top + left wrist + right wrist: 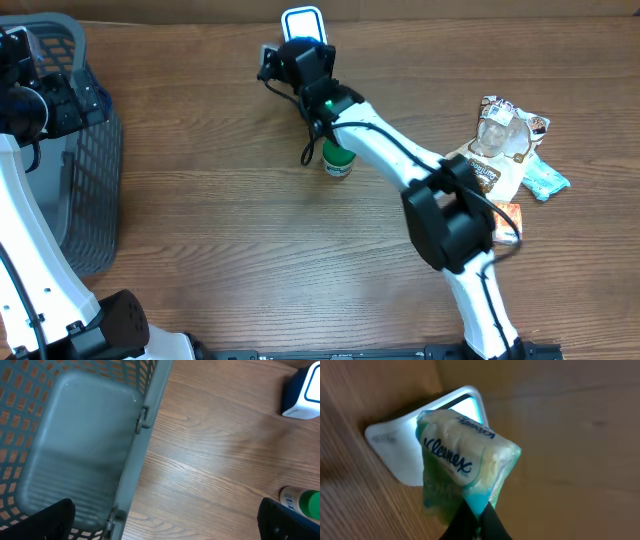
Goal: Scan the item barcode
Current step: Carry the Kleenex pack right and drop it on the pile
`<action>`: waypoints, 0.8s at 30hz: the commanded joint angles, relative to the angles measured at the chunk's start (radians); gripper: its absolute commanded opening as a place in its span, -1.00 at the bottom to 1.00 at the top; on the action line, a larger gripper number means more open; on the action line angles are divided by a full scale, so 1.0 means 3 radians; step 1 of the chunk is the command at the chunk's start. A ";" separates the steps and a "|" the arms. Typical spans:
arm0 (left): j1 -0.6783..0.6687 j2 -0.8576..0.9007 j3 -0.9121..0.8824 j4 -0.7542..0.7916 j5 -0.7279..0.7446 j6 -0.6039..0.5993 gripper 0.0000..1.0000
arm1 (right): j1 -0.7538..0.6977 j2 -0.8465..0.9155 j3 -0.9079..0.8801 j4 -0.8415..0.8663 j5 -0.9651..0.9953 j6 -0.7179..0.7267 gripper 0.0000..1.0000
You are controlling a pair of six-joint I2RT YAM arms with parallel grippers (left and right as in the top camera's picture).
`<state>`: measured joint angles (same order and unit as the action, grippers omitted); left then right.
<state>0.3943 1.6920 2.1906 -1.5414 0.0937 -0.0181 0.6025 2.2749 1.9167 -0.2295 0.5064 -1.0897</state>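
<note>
Kleenex pack (462, 467) partly covers scanner (395, 452); green bottle (337, 162) nearby

At the left edge of the overhead view you have a grey plastic mesh basket (100, 160) standing on the wooden bench (230, 260); your left wrist view shows its slotted wall and smooth floor. Near the middle of the bench sits a small white bottle with a green cap (337, 160), well apart from the basket. Over on the right lies a crinkled snack bag (500, 140) printed in white and brown, with a pale teal packet (548, 181) touching its lower right edge.
</note>
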 commanded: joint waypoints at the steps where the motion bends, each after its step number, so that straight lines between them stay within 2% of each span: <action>1: -0.0006 0.0017 0.0011 0.0004 0.0011 0.0062 0.99 | 0.0004 -0.0647 0.0023 -0.0340 -0.0579 0.0717 -0.92; 6: -0.0006 0.0017 0.0011 0.0004 0.0011 0.0062 0.99 | -0.0003 -0.1241 0.0023 -0.1292 -0.1691 0.1598 -0.92; 9: -0.0006 0.0017 0.0011 0.0004 0.0011 0.0062 0.99 | -0.0046 -0.1532 0.0023 -0.1795 -0.1962 0.2295 -0.92; 13: -0.0006 0.0017 0.0011 0.0004 0.0011 0.0062 0.99 | -0.0221 -0.1857 0.0023 -0.2607 -0.1966 0.3445 -0.92; 19: -0.0006 0.0017 0.0011 0.0004 0.0011 0.0062 0.99 | -0.0838 -0.1976 0.0014 -0.3841 -0.1920 0.4335 -0.92; 24: -0.0006 0.0017 0.0011 0.0004 0.0011 0.0062 0.99 | -0.1502 -0.1951 -0.0248 -0.4178 -0.1512 0.5020 -0.92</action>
<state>0.3943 1.6920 2.1906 -1.5414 0.0940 -0.0185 0.2436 1.6901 1.8904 -1.4738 -0.0189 0.2092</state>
